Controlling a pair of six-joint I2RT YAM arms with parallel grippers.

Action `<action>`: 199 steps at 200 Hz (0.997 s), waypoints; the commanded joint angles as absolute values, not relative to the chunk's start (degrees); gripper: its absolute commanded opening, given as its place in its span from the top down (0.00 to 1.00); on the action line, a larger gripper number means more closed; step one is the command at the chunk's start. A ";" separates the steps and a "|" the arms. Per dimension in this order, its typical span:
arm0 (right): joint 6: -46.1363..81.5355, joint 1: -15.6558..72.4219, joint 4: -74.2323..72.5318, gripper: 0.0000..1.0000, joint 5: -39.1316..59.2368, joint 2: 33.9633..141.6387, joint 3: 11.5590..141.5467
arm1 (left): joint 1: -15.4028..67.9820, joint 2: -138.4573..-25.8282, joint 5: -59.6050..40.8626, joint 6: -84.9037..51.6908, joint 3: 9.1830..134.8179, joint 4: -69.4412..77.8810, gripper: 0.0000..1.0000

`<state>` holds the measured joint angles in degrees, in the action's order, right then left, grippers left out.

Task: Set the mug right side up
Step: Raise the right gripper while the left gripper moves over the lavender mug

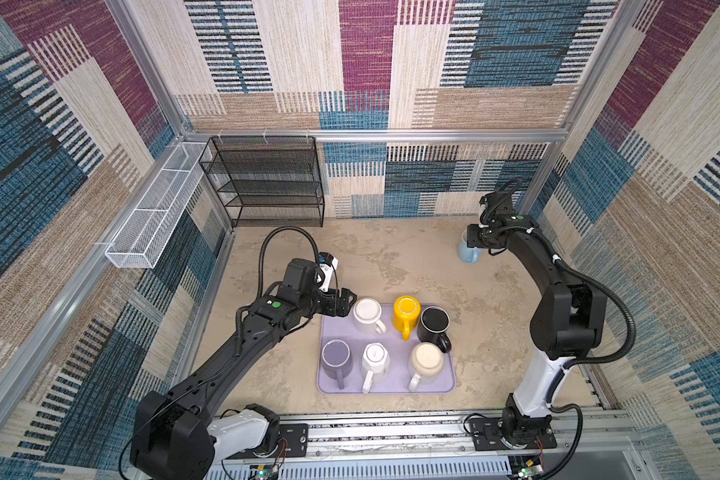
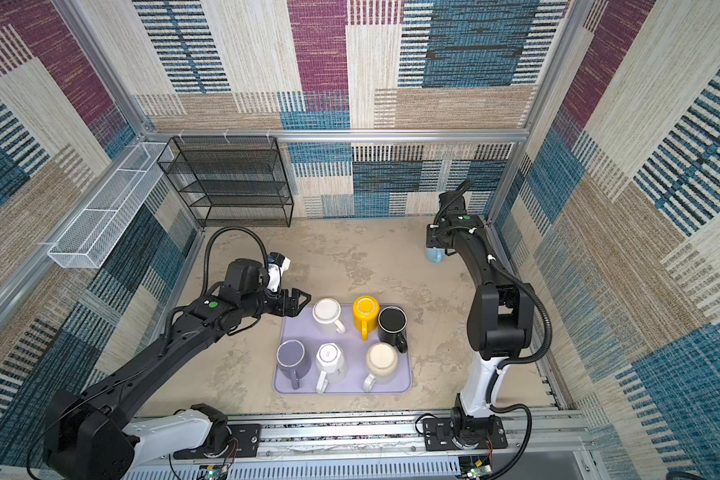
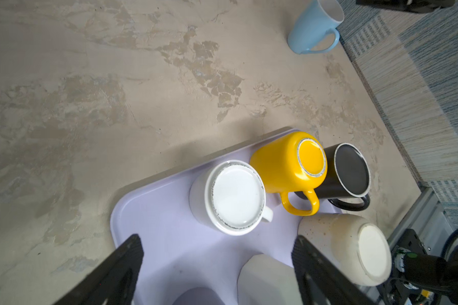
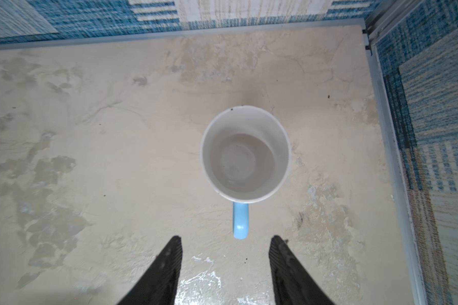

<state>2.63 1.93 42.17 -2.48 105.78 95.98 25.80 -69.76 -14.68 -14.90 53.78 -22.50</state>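
I see the light blue mug (image 4: pixel 245 154) standing upright near the far right corner of the table (image 4: pixel 90 132), mouth up, axis vertical, handle pointing at my right gripper (image 4: pixel 226 237). Its jaws are apart, empty, and clear of the handle. The mug is white inside. My left gripper (image 3: pixel 217 237) gapes wide and holds nothing, over the lavender tray (image 3: pixel 148 211).

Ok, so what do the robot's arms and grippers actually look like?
Both the left arm and right arm are black with a white lower link, a ribbed black cable hose looping alongside, and a small green dot near the wrist. The left gripper and right gripper each have two flat black fingers with ridged faces.
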 commanded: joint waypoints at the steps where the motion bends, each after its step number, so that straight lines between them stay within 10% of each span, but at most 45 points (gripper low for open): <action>1: 3.61 2.58 37.84 0.45 3.33 102.17 94.04 | 27.59 -71.32 -9.64 -17.15 55.42 -27.36 0.11; 199: 6.64 20.33 31.30 0.45 9.95 102.92 91.41 | 54.20 -60.08 6.87 -59.01 48.68 -57.15 0.25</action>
